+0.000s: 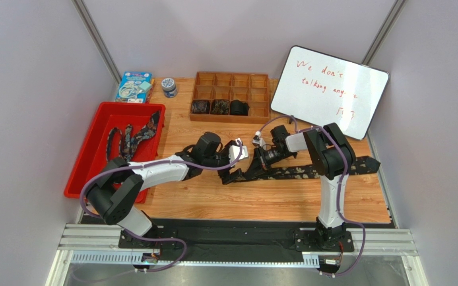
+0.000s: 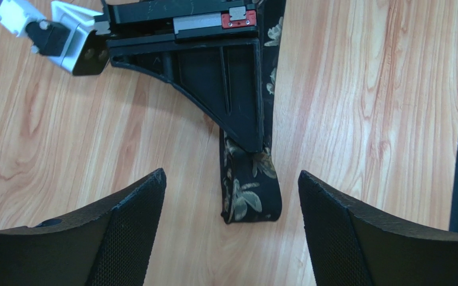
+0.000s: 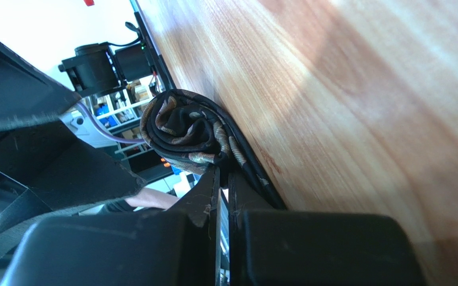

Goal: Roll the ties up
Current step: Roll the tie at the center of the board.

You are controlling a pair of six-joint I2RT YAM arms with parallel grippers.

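Rolling looks to be just beginning: the left gripper [image 2: 231, 176] is hovering, jaws spread wide, with the dark, pale-flowered tie [image 2: 250, 199] between them, its end rolled into a coil. The right gripper [image 3: 224, 174] is clenching the fabric, a small coil bunching just beyond its tips; the next move likely calls for steady winding.

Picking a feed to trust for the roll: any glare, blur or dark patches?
Top view: even light, sharp, tie dark but distinct. Left wrist: crisp tie end, no glare. Right wrist: glare washes the table; coil sharp, right end effector dark and soft.
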